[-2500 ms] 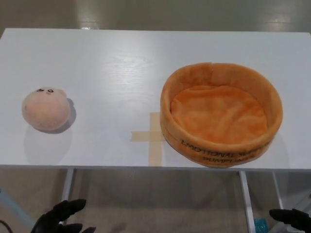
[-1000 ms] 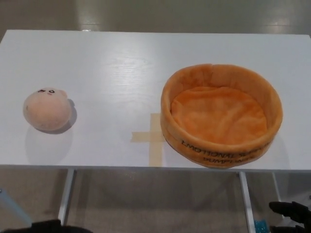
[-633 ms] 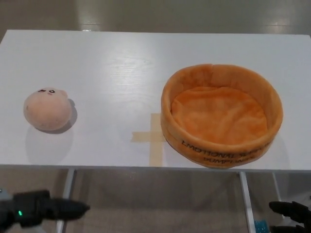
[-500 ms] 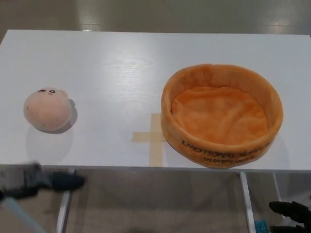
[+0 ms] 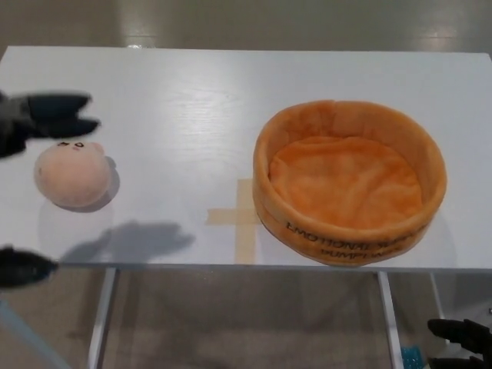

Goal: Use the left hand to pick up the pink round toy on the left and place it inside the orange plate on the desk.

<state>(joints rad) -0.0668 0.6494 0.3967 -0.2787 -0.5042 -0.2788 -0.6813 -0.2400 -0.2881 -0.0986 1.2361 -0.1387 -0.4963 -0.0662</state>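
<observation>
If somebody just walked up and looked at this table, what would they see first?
Probably the big fuzzy orange plate on the right side of the white table, with nothing inside it. Next, the little pink round toy with a tiny face, sitting near the table's left edge. The robot's blurry black left hand hangs spread open just above the toy, not touching it, and throws a shadow on the table near the front edge.

White desk [image 5: 192, 84] on metal legs [image 5: 98, 319]; glossy beige floor [image 5: 254, 23]
</observation>
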